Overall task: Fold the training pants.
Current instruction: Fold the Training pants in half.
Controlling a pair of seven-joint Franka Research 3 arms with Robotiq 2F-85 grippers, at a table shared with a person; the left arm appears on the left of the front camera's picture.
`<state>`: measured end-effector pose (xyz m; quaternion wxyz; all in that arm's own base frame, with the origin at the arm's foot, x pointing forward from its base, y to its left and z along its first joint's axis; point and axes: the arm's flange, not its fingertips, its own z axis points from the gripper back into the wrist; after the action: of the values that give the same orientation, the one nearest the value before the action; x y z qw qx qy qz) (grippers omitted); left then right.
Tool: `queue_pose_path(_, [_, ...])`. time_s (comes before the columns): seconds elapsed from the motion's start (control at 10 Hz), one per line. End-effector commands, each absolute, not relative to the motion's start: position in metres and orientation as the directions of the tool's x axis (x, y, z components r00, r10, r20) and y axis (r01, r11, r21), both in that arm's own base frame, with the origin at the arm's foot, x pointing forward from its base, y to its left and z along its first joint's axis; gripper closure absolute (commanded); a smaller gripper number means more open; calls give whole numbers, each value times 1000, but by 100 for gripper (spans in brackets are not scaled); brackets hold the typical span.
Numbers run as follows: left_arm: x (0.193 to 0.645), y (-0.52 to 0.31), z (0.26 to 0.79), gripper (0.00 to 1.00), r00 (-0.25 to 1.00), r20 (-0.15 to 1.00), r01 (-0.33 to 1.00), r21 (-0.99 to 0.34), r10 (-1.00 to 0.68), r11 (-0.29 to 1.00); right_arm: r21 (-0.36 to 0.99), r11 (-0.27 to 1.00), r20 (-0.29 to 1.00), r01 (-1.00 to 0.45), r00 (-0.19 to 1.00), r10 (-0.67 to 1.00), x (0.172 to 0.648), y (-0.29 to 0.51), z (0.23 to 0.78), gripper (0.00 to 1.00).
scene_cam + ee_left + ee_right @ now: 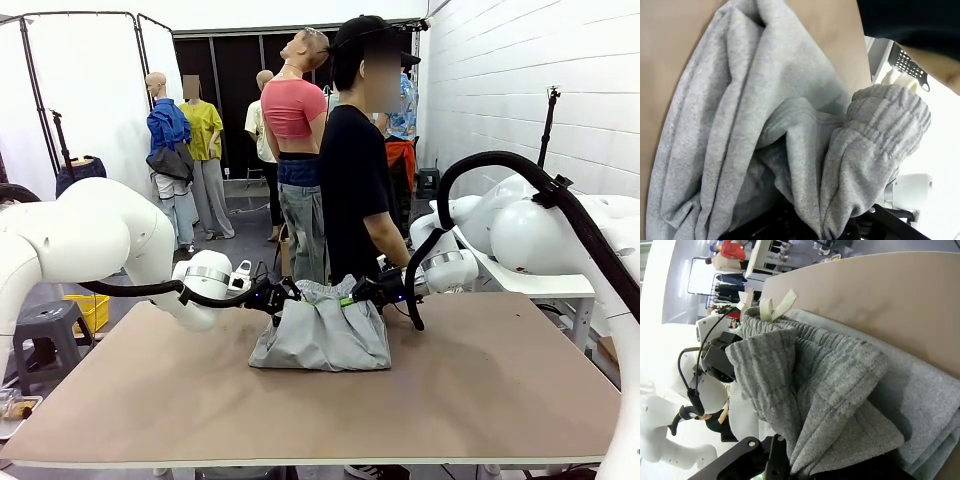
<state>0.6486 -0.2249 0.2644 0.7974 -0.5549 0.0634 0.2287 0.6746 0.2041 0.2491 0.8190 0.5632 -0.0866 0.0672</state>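
The training pants [320,338] are light grey and lie bunched in a folded heap at the far middle of the brown table [480,385]. Their gathered waistband [318,290] is lifted a little above the heap. My left gripper [283,296] is shut on the waistband's left end and my right gripper [352,297] is shut on its right end. In the left wrist view the ribbed waistband [890,120] drapes over my fingers and hides them. The right wrist view has the waistband [770,355] and its pale drawstring [776,306] hanging over that gripper, with the left gripper's black body [717,360] beyond.
A person [355,170] in a black shirt stands at the table's far edge, right behind the pants. A white side table [545,285] stands at the right. On the floor at the left are a grey stool [40,325] and a yellow crate [92,310].
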Motion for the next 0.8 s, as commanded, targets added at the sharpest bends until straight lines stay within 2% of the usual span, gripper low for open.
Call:
queue_pose_path(0.0, [661,-212,266,66,869,-364,-467,-826,334,315,890,422,200,-176,980,-15,687,189,257,63])
queue_pose_path(0.3, [661,-201,271,8,859,-363,-479,-819,362,316,875,451,219,-175,975,-47,685,180,262,3])
queue_pose_path(0.4, [659,-196,277,0,858,-352,-475,-822,374,315,871,459,226,-175,972,-60,684,173,266,0])
queue_pose_path(0.7, [648,-168,300,0,837,-307,-484,-801,453,352,852,491,266,-180,958,-110,676,144,280,0])
